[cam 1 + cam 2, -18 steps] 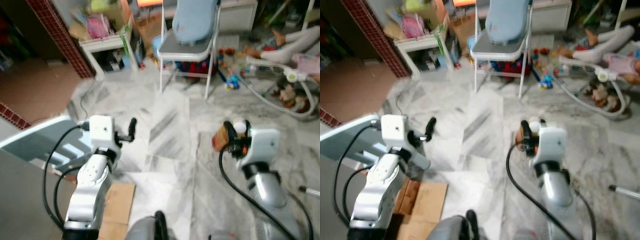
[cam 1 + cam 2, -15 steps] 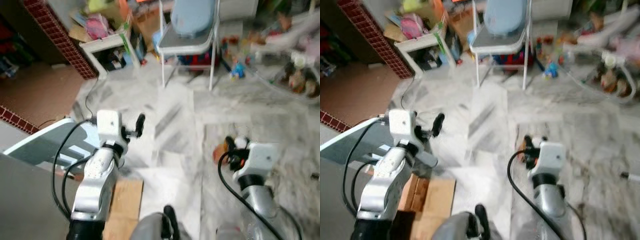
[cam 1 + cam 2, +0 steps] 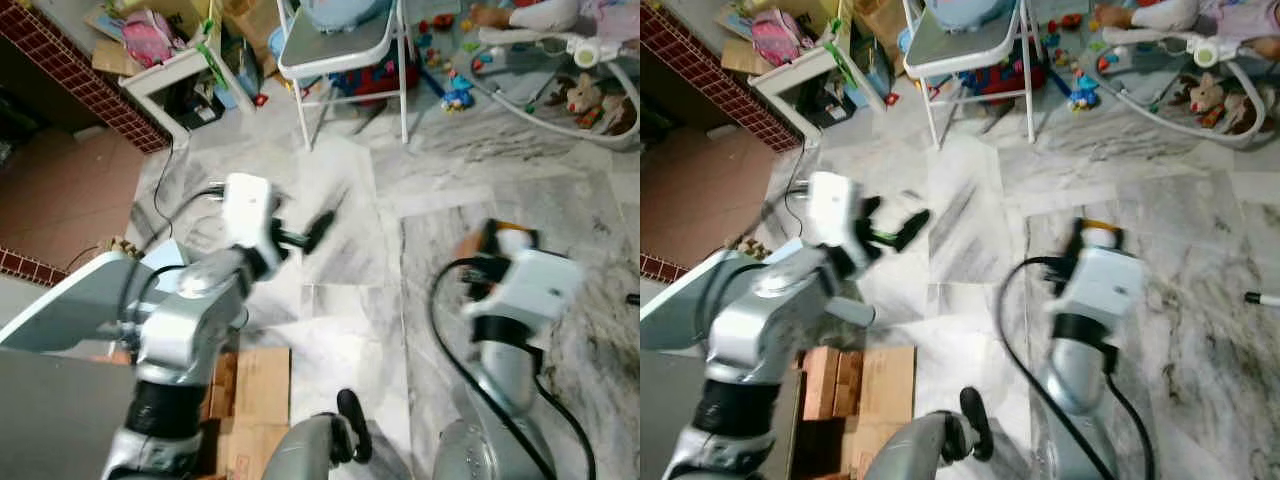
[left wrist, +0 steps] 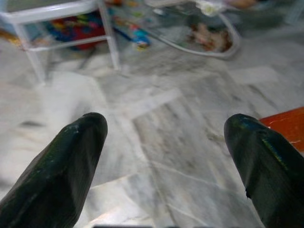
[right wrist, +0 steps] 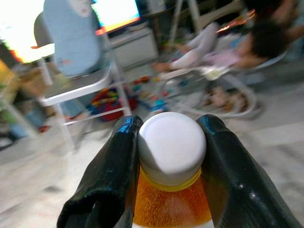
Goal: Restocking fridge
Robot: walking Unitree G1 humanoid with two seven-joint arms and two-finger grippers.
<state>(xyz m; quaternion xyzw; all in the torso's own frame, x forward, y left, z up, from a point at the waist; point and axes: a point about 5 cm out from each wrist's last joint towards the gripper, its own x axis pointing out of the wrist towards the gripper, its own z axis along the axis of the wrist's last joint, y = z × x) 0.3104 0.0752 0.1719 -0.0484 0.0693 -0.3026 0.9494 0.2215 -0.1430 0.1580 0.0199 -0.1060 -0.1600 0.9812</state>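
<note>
Marble floor [image 3: 350, 200] open between and ahead of both arms. Far: folding chair [image 3: 340, 45] at centre, cluttered low table [image 3: 170, 70] to its left, toys [image 3: 455, 95] and a baby bouncer [image 3: 560, 60] to its right. Cardboard [image 3: 250, 400] near left.

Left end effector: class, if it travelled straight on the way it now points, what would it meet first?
Probably the bare marble floor. The left end effector is open and empty; nothing stands between its fingers, though depth is uncertain.
</note>
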